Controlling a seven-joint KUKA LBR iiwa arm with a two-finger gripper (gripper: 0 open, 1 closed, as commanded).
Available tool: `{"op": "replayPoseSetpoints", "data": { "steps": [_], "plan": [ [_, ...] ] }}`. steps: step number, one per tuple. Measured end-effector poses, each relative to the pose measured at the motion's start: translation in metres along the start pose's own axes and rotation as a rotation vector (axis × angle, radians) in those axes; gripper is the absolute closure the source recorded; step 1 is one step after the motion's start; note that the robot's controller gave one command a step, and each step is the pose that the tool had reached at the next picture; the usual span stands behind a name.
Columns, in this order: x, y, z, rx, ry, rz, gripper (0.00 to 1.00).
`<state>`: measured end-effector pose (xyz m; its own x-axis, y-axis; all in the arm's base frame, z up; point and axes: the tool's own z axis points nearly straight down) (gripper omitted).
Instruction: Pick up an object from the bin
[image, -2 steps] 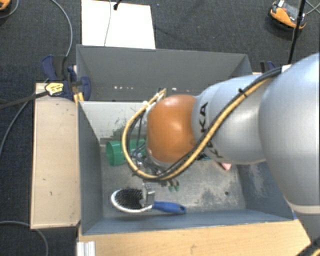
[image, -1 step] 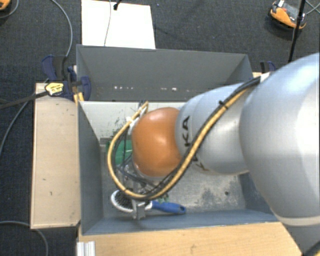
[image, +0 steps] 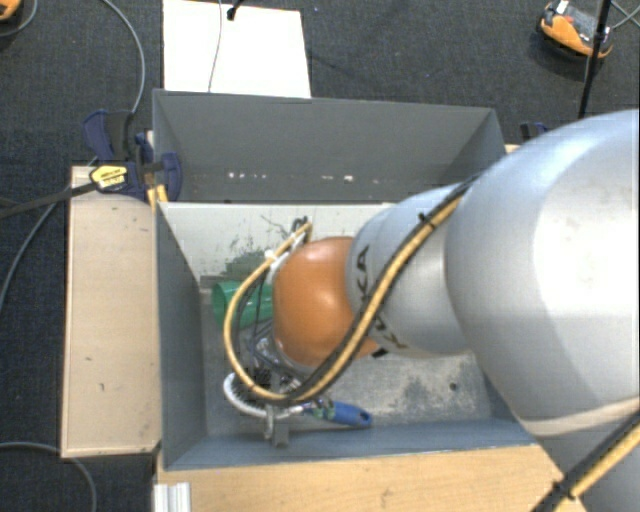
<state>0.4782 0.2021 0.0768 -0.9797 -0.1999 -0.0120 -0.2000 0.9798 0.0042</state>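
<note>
Pincer (image: 272, 398): one, low in the near-left corner of the bin, tucked under the wrist. I cannot tell whether it is released, clenched or grasping anything.
Arm (image: 560, 260): one, grey, reaching in from the right across most of the bin.
Bin (image: 180, 330): one, grey metal, with speckled bare floor showing on the near right.
Orange cover (image: 310, 300): one rounded dome on the wrist, over the left half of the floor.
Cable (image: 228, 325): one yellow loop curling round the left of the dome.
Green thing (image: 232, 298): one, on the left, partly behind the cable and dome, just far of the pincer.
Blue thing (image: 345, 413): one, small and long, flat by the near wall, just right of the pincer. It is my likeliest pick.
White thing (image: 236, 396): one, a curved rim just left of the pincer.
</note>
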Motion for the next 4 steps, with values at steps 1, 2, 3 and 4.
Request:
{"op": "replayPoseSetpoints", "data": {
  "steps": [1, 2, 3, 4],
  "plan": [
    [0.004, -0.014, 0.007, 0.002, 0.006, -0.02, 1.0],
    [0.004, -0.014, 0.007, 0.001, 0.006, -0.02, 1.0],
    [0.006, -0.014, 0.002, 0.003, 0.012, -0.02, 1.0],
    [0.007, -0.014, -0.021, 0.003, 0.018, -0.018, 1.0]
  ]
}}
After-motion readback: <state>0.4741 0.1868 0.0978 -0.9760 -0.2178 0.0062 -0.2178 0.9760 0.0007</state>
